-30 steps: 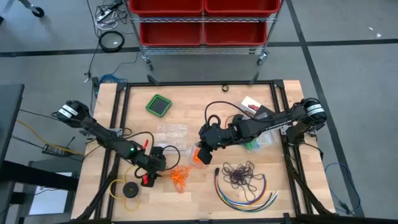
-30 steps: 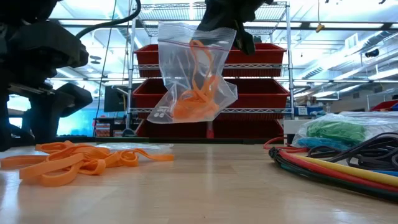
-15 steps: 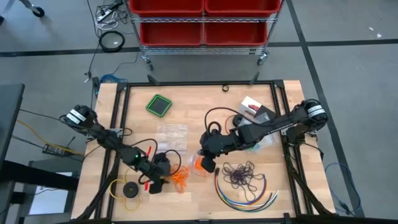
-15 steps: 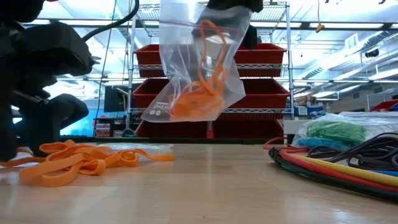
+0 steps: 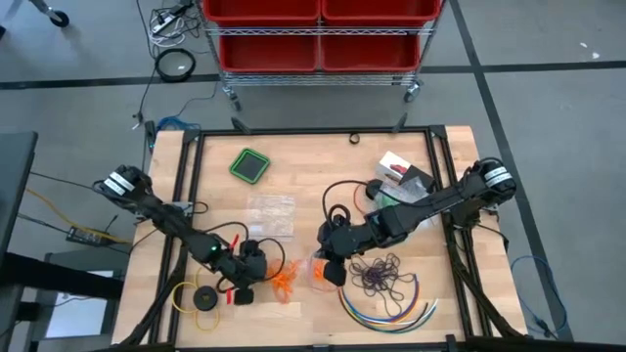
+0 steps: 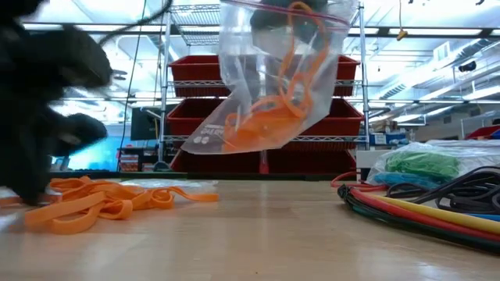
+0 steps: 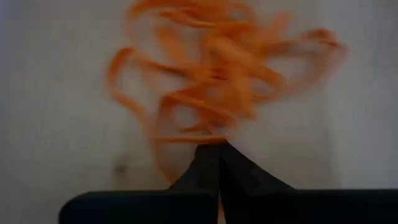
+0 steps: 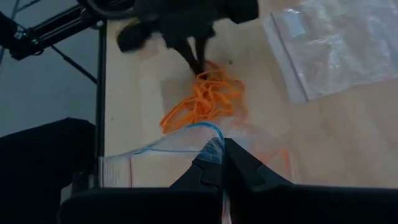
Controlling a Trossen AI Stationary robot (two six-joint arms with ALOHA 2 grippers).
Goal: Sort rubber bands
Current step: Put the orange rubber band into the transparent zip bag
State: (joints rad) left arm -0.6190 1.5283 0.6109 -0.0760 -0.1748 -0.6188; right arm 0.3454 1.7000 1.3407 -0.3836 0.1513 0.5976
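Pinching down at the loose pile of orange rubber bands [image 5: 284, 281], the left gripper [image 5: 256, 274] has its fingers [image 7: 217, 168] pressed flat together, tips at the pile's near edge. Wrist view is smeared, so prob a strand or two is caught betw. the tips, but I can't confirm that.

Right gripper [image 5: 326, 266] is clamped on the top edge of a clear zip bag [image 6: 273, 78], which hangs off the table w/ more orange bands [image 6: 266, 117] already inside.

Key relation: in the high view the pile sits betw. the two grippers, at about 3 o'clock from the left one, and the bag lies further along that same line, just past the pile. Left arm is the nearer to the loose bands; the right only holds the bag. So the transfer looks like a short carry toward 3 o'clock, up and into the bag mouth.

Other sorts: dark purple bands [image 5: 380, 276] lie at 3 o'clock of the bag; green bands in a bag [image 6: 422, 165] sit well apart. Coloured cables [image 5: 386, 305] curve below the purple bunch.
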